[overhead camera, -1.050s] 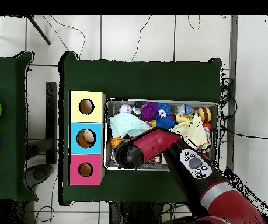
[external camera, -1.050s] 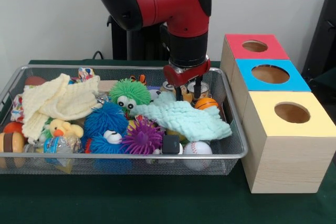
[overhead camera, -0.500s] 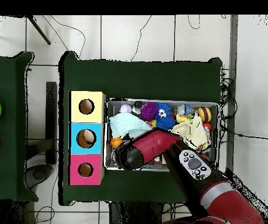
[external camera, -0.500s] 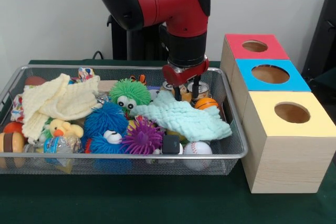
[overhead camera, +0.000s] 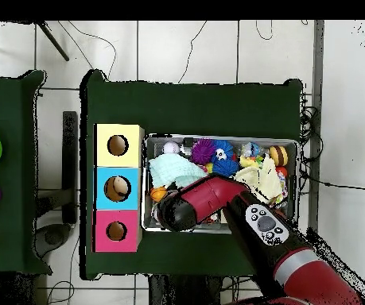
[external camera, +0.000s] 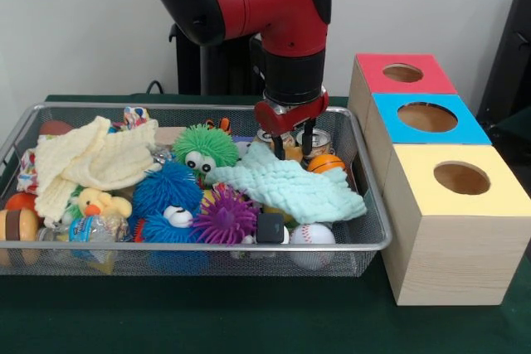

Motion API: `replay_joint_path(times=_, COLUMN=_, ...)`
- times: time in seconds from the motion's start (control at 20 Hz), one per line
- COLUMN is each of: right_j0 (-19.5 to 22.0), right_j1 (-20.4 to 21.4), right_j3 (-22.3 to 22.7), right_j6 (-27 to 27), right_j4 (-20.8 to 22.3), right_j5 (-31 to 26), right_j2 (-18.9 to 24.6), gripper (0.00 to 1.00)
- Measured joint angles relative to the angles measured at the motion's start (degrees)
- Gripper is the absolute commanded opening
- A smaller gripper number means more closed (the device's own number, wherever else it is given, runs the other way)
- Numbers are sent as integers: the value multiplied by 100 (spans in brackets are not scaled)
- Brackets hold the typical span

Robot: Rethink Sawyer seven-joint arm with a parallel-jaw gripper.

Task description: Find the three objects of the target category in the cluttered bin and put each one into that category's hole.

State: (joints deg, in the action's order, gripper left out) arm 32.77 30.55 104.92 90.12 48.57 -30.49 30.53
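The jaws stand fully open with a tan-orange object between them: the gripper (external camera: 293,146) hangs empty just above the far right part of the wire bin (external camera: 365,242), its dark fingers (external camera: 280,152) pointing down over the cans (external camera: 319,140) that stand there. One can shows right beside the fingertips, a second is partly hidden behind them. An orange ball (external camera: 325,163) lies just in front of the cans, next to the mint cloth (external camera: 294,186) that spreads across the bin's right half. A white baseball (external camera: 312,235) rests against the near wall, with a small black block (external camera: 270,227) beside it. Toward the middle sit a green fuzzy toy (external camera: 204,147) with eyes, a blue fuzzy toy (external camera: 168,196) and a purple spiky ball (external camera: 225,215). A pale yellow cloth (external camera: 91,161) covers the left side, above a yellow duck (external camera: 100,203).

To the right of the bin stand three boxes in a row, each with a round hole on top: red box (external camera: 402,72), blue box (external camera: 426,117), yellow box (external camera: 461,179). In the overhead view the arm (overhead camera: 217,200) covers much of the bin's base-side half, and the blue box (overhead camera: 117,188) shows something lying inside its hole.
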Motion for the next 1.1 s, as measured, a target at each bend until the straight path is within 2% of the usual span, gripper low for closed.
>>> replay_joint_path(times=0.15, right_j0=0, right_j1=0, right_j3=-1, right_j6=0, right_j4=1, right_j5=0, right_j2=0, gripper=100)
replay_joint_path(times=0.2, right_j0=0, right_j1=0, right_j3=-1, right_j6=0, right_j4=1, right_j5=0, right_j2=0, gripper=0)
replay_joint_path(times=1.1, right_j0=0, right_j1=3, right_j3=0, right_j6=0, right_j4=101, right_j5=0, right_j2=0, gripper=0)
